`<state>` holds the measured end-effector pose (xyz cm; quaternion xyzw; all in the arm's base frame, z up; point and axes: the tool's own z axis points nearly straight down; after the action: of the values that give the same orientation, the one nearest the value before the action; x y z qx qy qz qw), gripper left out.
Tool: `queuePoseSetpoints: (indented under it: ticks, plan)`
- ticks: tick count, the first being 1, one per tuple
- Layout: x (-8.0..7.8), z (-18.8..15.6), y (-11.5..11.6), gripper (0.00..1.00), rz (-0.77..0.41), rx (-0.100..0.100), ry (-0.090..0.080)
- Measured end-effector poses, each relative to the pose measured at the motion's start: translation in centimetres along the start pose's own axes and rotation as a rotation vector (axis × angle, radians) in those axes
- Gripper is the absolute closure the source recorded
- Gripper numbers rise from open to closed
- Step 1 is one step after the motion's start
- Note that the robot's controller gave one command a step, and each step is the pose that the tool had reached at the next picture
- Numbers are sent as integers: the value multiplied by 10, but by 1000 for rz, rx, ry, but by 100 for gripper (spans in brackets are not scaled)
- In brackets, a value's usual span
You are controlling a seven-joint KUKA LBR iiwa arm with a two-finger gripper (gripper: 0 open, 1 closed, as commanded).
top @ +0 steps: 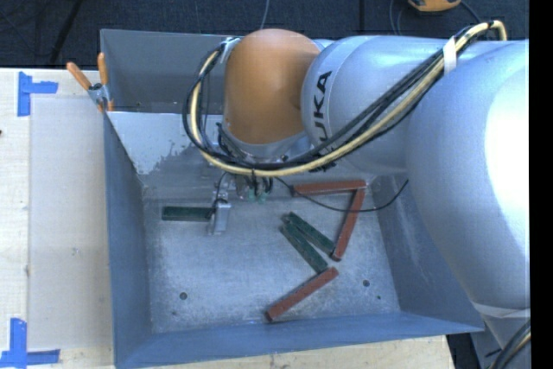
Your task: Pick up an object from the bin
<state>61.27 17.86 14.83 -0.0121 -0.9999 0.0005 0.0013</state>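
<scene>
The dark green flat bar (184, 213) lies level on the bin floor in the left half, towards the back, with its long side running left to right. Its right end comes right up to my gripper (219, 219), which stands low over the floor at that spot. I cannot tell from here how far my gripper is open, nor whether it has hold of the bar or merely touches its end.

Directly above the gripper sits my rounded orange wrist cover (263, 86), with black and yellow cables (259, 169) looping under it and off to the right along my silver arm (389, 91).

To the right of the gripper, well apart from it, is a loose cluster of sticks. Two more dark green bars (304, 239) lie side by side on a slant. A reddish-brown bar (328, 187) lies nearly level behind them, and a second reddish-brown bar (346, 225) slants down from its right end, just beside the green pair. A third reddish-brown bar (301, 295) lies tilted near the front wall.

All of it rests in the grey metal bin (130, 272).
</scene>
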Motion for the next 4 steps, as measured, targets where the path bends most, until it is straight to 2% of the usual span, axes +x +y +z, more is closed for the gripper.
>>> queuePoseSetpoints:
  ticks: [1,2,3,4]
  plan:
    - [-6,18,13,0,101,-1,-3]
    - [-5,83,18,0,28,1,3]
    - [-3,78,12,100,177,-2,-2]
    - [-3,78,12,100,177,-2,-2]
